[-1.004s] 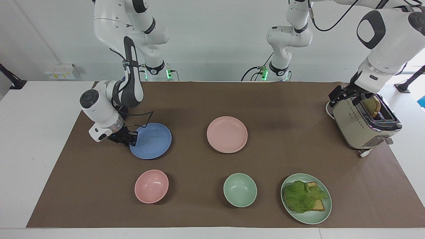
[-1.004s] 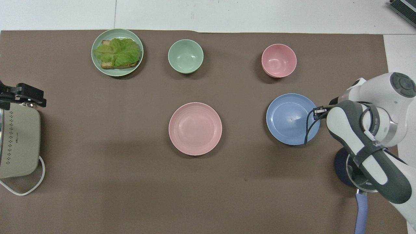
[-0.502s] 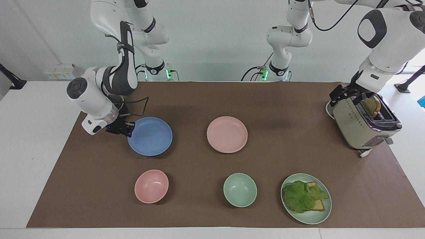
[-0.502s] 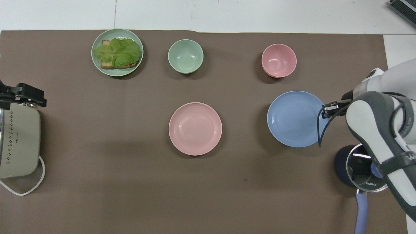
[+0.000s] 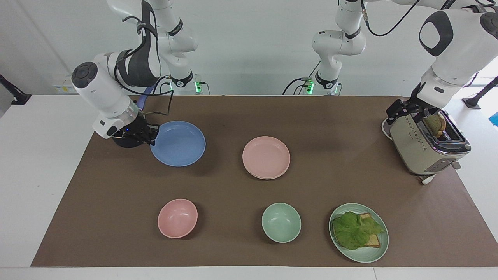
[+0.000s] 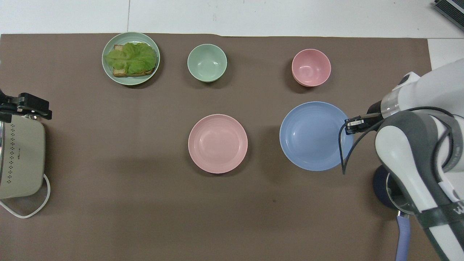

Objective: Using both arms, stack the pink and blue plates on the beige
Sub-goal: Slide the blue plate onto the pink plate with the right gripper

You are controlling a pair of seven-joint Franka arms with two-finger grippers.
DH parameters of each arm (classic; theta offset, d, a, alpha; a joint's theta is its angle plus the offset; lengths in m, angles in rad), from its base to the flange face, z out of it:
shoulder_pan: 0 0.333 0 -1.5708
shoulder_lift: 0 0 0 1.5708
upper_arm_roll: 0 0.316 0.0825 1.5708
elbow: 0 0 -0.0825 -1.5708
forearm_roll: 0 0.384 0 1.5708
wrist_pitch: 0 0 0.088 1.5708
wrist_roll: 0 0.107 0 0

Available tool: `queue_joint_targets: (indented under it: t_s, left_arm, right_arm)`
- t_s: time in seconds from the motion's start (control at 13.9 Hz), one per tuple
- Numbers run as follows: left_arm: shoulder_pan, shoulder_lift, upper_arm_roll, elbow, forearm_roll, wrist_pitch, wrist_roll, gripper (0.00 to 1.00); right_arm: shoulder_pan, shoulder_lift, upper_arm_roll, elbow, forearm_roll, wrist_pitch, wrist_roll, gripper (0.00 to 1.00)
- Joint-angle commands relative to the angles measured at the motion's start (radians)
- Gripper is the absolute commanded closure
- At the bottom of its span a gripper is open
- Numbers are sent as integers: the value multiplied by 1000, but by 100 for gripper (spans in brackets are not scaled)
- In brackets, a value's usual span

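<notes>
While the right hand point(image 5: 149, 137) is clamped on the rim of the blue plate point(image 5: 178, 143), that plate hangs tilted above the brown mat point(image 5: 249, 186), its gripped edge toward the right arm's end of the worktop point(image 5: 35, 155) and its shadow on the mat beneath it. Just under this hand, partly hidden by the right arm point(image 5: 116, 93), stands a dark pot point(image 6: 382, 186) with a pale blue handle point(image 6: 402, 235). Out from the hand toward the middle of the mat lies the pink plate point(image 5: 266, 157), flat. Farther from the robots than the hand stand a pink bowl point(image 5: 177, 217) and a green bowl point(image 5: 281, 222), and beside them a green plate point(image 5: 373, 252) with lettuce point(image 5: 354, 230) on bread point(image 5: 374, 242). Well apart, at the left arm's end, the left hand point(image 5: 408, 111) is at the top of the beige toaster point(image 5: 422, 149), a slice of toast point(image 5: 435, 124) standing in the slot beside it; its fingers are spread wide, and whether they touch the toaster cannot be told. A white cable point(image 6: 25, 214) loops from the toaster's foot.
</notes>
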Motion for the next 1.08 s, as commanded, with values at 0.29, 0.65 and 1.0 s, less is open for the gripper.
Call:
queue_joint_targets:
  t_s: [0.29, 0.65, 1.0]
  left_arm:
    - [10, -9, -8, 4, 11, -11, 6, 0]
    - [16, -9, -8, 4, 9, -11, 6, 0]
    - [77, -9, -11, 7, 9, -11, 6, 0]
  right_arm:
    - [204, 11, 2, 7, 30, 110, 317, 100]
    - [367, 60, 8, 3, 45, 229, 557, 100]
    - [422, 129, 8, 1, 105, 296, 579, 100]
